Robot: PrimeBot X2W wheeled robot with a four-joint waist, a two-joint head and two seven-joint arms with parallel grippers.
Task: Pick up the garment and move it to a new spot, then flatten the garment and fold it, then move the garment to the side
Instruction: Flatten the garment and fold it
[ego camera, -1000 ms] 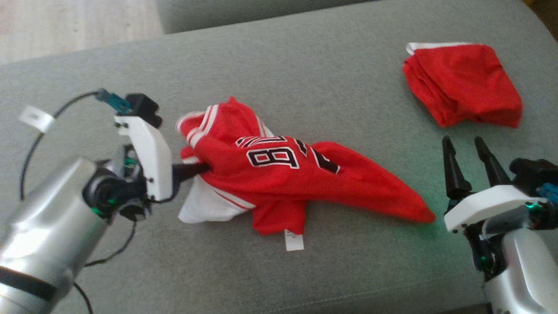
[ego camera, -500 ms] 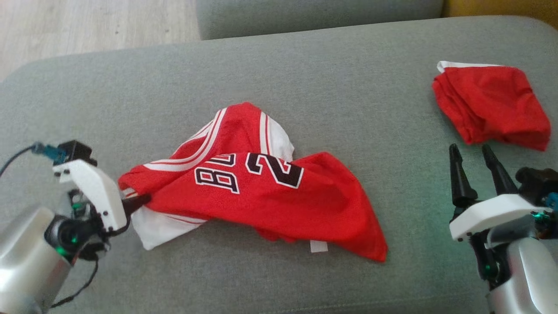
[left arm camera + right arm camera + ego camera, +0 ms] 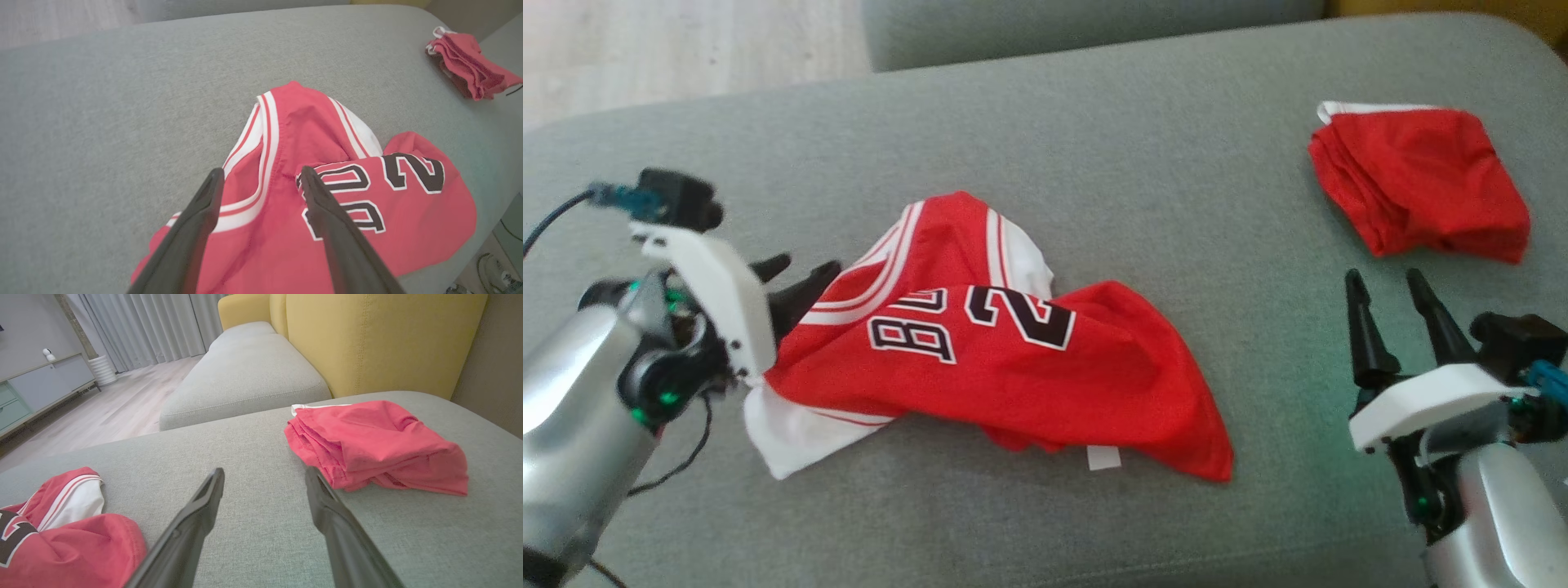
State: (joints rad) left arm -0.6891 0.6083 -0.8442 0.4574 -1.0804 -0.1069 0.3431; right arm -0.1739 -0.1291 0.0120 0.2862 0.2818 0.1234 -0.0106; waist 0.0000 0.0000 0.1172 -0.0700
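Your left hand (image 3: 802,269) sits at the left of the head view with its fingers spread wide, holding nothing, its tips just at the striped left edge of the red jersey (image 3: 1013,367). The jersey lies crumpled in the middle of the frame on the grey sofa cushion (image 3: 1135,147). Your right hand (image 3: 1383,282) stands wide and empty at the lower right, below a folded red garment (image 3: 1421,184) in the upper right
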